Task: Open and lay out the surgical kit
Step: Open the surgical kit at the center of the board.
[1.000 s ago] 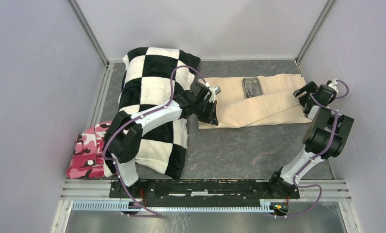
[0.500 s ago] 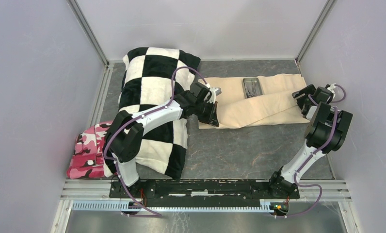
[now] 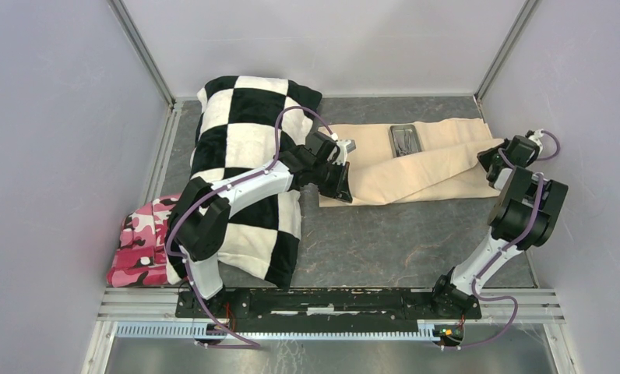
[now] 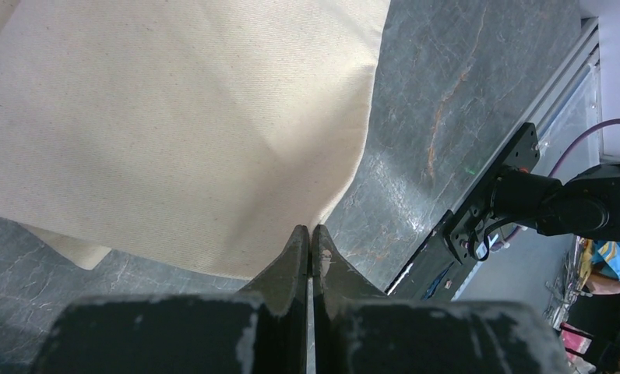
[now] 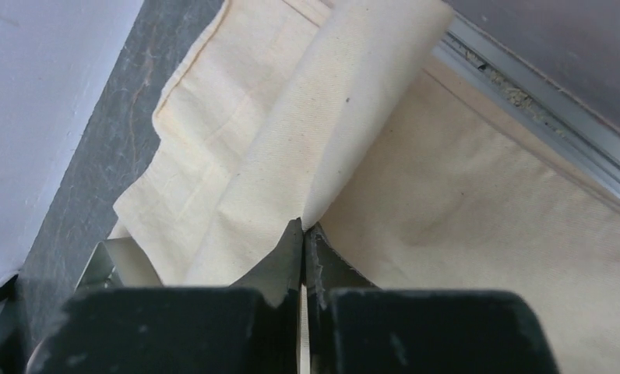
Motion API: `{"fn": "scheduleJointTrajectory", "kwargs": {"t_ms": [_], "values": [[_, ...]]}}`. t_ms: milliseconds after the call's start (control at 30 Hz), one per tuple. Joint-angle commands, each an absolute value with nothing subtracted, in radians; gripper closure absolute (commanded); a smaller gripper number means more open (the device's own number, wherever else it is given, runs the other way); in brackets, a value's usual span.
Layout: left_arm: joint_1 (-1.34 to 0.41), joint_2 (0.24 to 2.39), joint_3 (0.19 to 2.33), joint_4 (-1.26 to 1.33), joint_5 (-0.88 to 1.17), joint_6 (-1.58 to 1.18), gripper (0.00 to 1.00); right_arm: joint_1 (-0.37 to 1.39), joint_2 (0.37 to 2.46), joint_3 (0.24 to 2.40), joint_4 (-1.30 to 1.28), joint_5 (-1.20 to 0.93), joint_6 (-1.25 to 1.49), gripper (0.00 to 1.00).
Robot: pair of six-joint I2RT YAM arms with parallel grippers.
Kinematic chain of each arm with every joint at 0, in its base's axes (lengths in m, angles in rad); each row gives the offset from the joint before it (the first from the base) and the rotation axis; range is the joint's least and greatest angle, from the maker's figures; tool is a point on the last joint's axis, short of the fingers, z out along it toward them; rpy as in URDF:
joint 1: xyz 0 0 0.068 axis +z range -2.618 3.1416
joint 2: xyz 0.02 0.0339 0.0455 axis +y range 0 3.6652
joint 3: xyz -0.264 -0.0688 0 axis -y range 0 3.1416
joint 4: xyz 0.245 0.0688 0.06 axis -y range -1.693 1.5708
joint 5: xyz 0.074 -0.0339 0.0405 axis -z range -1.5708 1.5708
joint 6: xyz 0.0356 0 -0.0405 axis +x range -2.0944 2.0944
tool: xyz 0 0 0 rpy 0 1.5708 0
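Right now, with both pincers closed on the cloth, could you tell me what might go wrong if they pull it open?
1. The metal tray sits on the beige cloth wrap; a sharp pull could slide or tip it.
2. The left pincer pinches only the wrap's very edge, so it may slip.
3. The right pincer holds a fold close to the wall rail, where it could snag.

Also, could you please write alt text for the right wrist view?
The right gripper, jaws shut, pinches a raised fold of the beige cloth wrap. The rest lies rumpled on the grey table, with a metal rail along its far edge.
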State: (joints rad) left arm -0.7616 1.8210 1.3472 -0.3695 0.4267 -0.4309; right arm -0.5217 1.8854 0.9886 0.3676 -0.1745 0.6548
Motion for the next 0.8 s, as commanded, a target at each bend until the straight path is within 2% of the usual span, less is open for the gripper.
{"fn": "scheduleJointTrajectory", "kwargs": {"t_ms": [0, 167, 467, 767], "values": [[-0.766, 1.745, 1.339, -0.351, 0.427, -0.393, 0.98, -0.526, 1.741, 0.996, 0.283, -0.140, 0.600, 1.00], [-0.798, 1.697, 1.320, -0.392, 0.397, -0.382, 0.98, -0.526, 1.595, 0.989, 0.015, -0.010, 0.520, 1.00], [-0.841, 1.499, 1.143, -0.394, 0.392, -0.428, 0.98, -0.528, 1.289, 0.917, -0.370, 0.343, 0.494, 1.00], [-0.894, 1.305, 0.973, -0.394, 0.388, -0.514, 0.98, -0.559, 0.987, 0.761, -0.501, 0.571, 0.521, 1.00]]}}
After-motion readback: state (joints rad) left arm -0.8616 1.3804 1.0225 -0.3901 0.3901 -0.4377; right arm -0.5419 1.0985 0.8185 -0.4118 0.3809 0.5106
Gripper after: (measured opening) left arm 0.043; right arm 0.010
